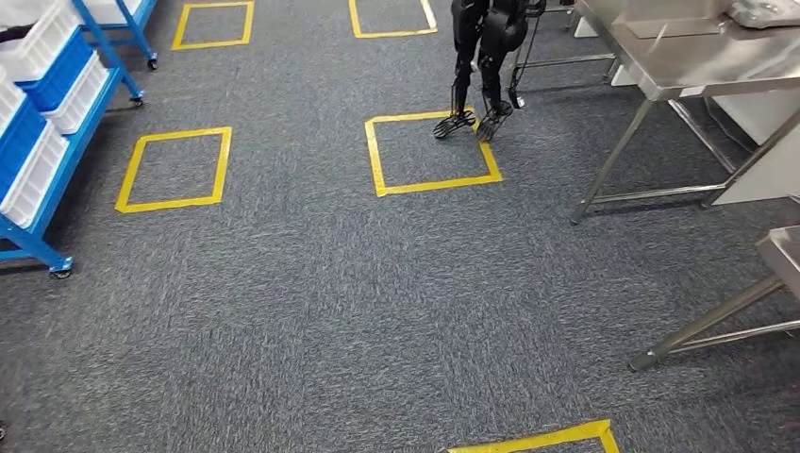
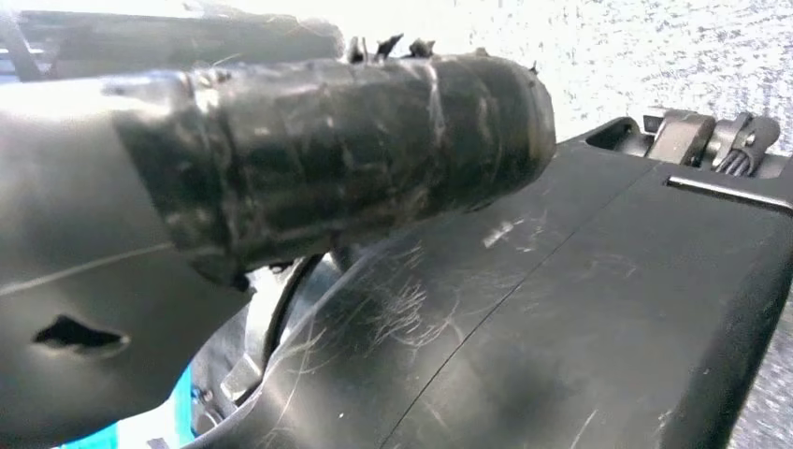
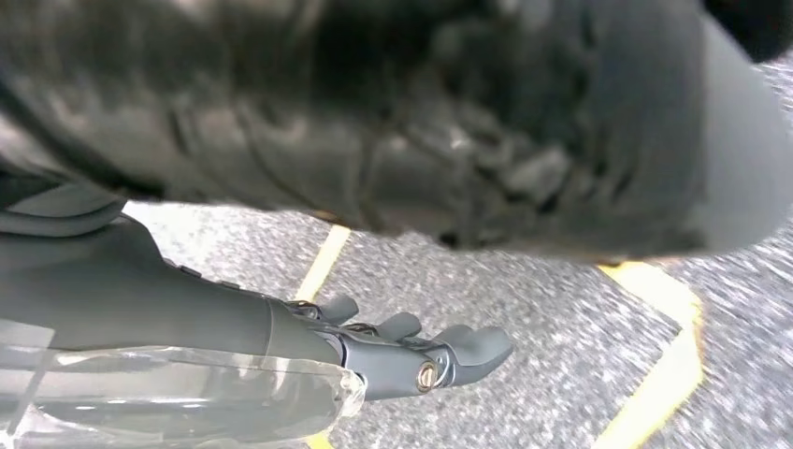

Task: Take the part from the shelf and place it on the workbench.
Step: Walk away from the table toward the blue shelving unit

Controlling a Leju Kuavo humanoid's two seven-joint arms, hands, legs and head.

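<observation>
A blue shelf (image 1: 58,179) on castors stands at the left edge in the head view, with white bins (image 1: 34,175) and blue bins on its levels. At the upper right is the steel workbench (image 1: 703,61). In the left wrist view my left hand's thick thumb (image 2: 327,159), wrapped in black tape, lies close to the camera, and its other fingers are hidden. In the right wrist view my right hand (image 3: 393,351) hangs over the grey carpet, fingers stretched out straight with nothing in them.
Yellow tape squares (image 1: 432,151) mark the grey carpet. Another dark legged robot (image 1: 481,66) stands at the far edge of the middle square. A second steel table (image 1: 783,250) juts in at the right. Something pale lies on the workbench's far corner (image 1: 764,11).
</observation>
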